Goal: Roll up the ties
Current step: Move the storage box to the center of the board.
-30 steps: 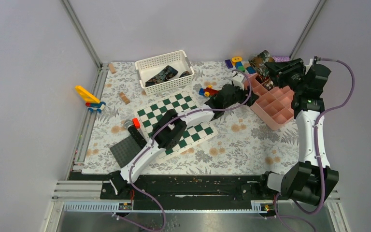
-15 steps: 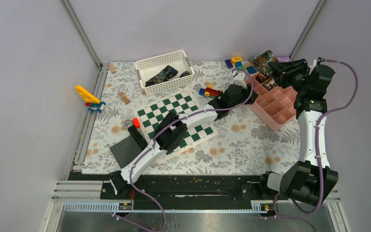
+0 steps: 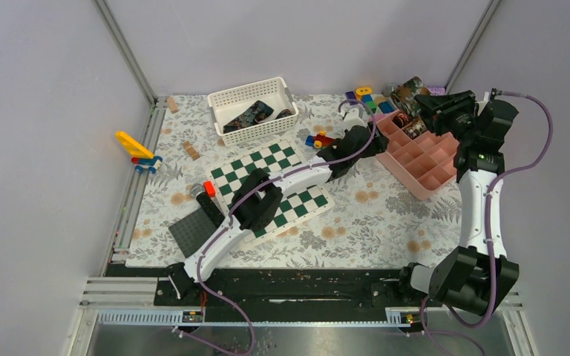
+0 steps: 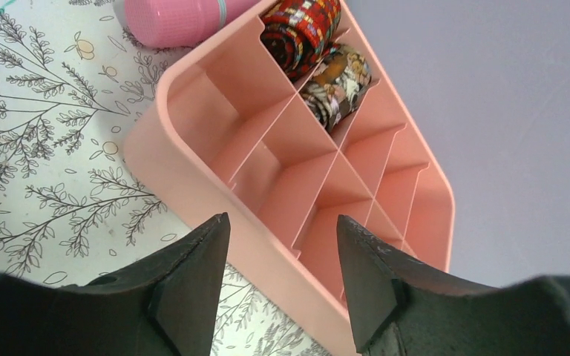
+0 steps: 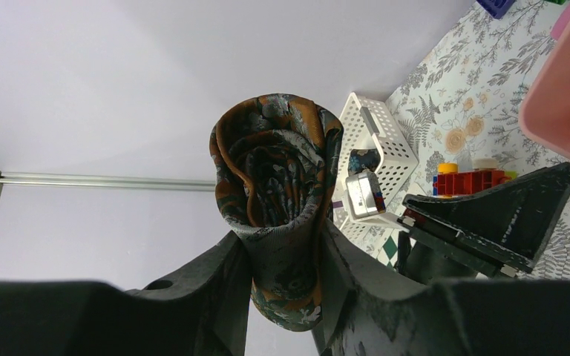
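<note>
Currently, the right gripper [image 5: 286, 252] is pinched on a coiled tie [image 5: 278, 170], rust and dark floral, held clear of the table near the far right corner. Against the previous second, this arm has held the coil almost still, above the far end of the pink divided organiser [image 3: 427, 159].

The left gripper [image 4: 280, 222] has drawn back a little along the organiser's near left side. Its jaws are spread and empty, with the organiser's wall showing between them; contact cannot be confirmed.

Judgement: the rolling of this tie looks complete and the step in hand is stowing it. The left arm appears placed to steady the organiser.

Two coils already occupy adjoining far compartments, one red plaid tie [image 4: 300, 30] and one brown floral tie [image 4: 338, 81]. The remaining compartments seen from the left wrist are vacant. Unrolled dark ties [image 3: 249, 115] lie in the white basket [image 3: 226, 96], so work remains.

Surroundings noted:
- a pink cylinder [image 4: 171, 18] just beside the organiser's far end
- toy blocks [image 3: 319, 139] close to the left gripper
- a chessboard [image 3: 245, 167] under the left forearm

Obstruction: the left gripper sits close to the organiser's near compartments, and the two arms work close together there.
</note>
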You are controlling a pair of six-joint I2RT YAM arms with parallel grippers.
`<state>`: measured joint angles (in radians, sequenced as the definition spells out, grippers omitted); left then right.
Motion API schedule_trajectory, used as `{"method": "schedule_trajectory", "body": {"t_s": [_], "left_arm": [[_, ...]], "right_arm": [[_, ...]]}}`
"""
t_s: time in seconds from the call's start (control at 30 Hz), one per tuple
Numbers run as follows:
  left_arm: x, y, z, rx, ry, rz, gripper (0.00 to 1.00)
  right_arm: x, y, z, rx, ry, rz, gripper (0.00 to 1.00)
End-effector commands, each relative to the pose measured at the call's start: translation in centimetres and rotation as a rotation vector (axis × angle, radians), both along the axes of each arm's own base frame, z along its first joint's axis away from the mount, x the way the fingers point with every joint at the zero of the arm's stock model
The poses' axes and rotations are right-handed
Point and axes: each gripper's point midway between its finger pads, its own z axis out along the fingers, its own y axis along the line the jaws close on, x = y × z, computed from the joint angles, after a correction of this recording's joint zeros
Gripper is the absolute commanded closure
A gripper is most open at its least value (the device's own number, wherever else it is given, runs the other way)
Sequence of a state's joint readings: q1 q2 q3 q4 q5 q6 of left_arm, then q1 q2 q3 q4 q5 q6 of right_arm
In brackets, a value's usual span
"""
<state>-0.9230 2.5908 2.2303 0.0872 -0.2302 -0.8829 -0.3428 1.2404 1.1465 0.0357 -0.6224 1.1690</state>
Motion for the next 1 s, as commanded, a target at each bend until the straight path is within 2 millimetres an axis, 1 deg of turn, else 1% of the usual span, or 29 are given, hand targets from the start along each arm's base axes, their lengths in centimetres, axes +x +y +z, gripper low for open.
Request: {"method": "schedule_trajectory", "body": {"t_s": [0.0, 0.17, 0.3, 0.47, 0.57, 0.67, 0.8, 0.97], "left_arm": [[1.1, 0.1, 3.3, -0.107, 0.015, 0.099, 0.44], [1.2, -1.1, 3.0, -0.163, 0.049, 0.086, 0.41], [0.8, -1.7, 0.9, -0.172, 0.106, 0.068, 0.39], [1.1, -1.3, -1.3, -0.176, 0.187, 0.07, 0.4], [1.3, -1.1, -2.2, -0.192, 0.216, 0.074, 0.4], [1.5, -1.1, -2.6, -0.201, 0.23, 0.082, 0.41], [1.9, -1.3, -3.0, -0.224, 0.246, 0.09, 0.48], [2.0, -1.4, -3.1, -0.238, 0.248, 0.092, 0.51]], "right_arm": [[-0.7, 0.3, 2.2, -0.009, -0.075, 0.019, 0.6], [-0.6, 0.3, 1.9, 0.006, -0.076, 0.024, 0.6], [-0.6, 0.2, 2.0, 0.008, -0.078, 0.023, 0.6], [-0.6, 0.1, 1.9, 0.019, -0.081, 0.026, 0.6], [-0.6, 0.1, 1.7, 0.023, -0.077, 0.028, 0.6], [-0.5, 0.0, 1.7, 0.032, -0.078, 0.03, 0.6], [-0.5, 0.1, 1.6, 0.038, -0.081, 0.034, 0.6], [-0.4, 0.0, 1.5, 0.046, -0.081, 0.038, 0.6]]}}
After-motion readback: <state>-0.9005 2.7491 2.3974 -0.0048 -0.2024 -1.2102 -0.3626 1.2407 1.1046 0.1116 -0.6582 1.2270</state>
